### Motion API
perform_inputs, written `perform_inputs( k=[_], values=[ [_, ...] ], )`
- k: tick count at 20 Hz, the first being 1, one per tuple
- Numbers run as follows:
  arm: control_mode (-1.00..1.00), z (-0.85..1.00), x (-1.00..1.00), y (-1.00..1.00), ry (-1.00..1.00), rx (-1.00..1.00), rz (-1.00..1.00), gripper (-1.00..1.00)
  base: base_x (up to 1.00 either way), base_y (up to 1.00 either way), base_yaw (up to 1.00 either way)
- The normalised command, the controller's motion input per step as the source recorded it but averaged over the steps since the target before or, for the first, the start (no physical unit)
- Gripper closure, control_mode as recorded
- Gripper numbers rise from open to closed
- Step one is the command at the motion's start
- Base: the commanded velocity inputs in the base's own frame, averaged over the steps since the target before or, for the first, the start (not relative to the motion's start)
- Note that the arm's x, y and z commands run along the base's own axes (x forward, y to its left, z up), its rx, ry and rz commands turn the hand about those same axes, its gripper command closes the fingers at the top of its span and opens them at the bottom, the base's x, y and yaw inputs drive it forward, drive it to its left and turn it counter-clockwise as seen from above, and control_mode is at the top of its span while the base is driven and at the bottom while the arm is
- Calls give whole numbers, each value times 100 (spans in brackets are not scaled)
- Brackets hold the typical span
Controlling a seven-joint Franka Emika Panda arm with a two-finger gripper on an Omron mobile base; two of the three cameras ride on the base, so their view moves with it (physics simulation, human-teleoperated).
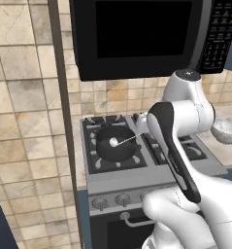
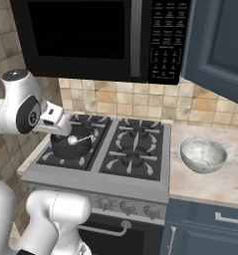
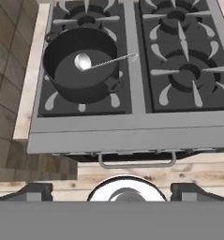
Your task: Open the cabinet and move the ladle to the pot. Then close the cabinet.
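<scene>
The ladle [image 3: 101,61] is in the pot [image 3: 80,63]: its silver bowl rests on the dark floor of the pot and its thin handle leans out over the rim, toward the middle of the stove [image 3: 132,126]. The same shows from the left base view, ladle [image 1: 121,142] lying across the pot [image 1: 116,143], and from the right base view, ladle [image 2: 78,139] in pot [image 2: 70,142]. The black pot sits on the front left burner, close to the stove's left edge.

The cabinet [image 2: 217,45] hangs up at the right, above the bench [image 2: 225,184], and its dark blue door stands swung out from the wall, so it is open.

The pincer [image 3: 111,194] hangs above the stove's front edge, looking down; its two dark tips stand far apart at the bottom of the hand view, spread wide with nothing between them and well clear of the ladle.

Further out: a speckled grey bowl [image 2: 203,155] sits on the bench just right of the stove, and a black microwave [image 2: 90,37] hangs over the burners.
</scene>
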Motion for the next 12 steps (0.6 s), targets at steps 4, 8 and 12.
perform_inputs(
  k=[4,8,12],
  values=[
    [100,0,-9,-3,0,0,0,-100,-67,-25,0],
    [100,0,0,0,0,0,0,-100,-100,-87,0],
    [100,0,0,0,0,0,0,-100,-95,-100,0]
  ],
)
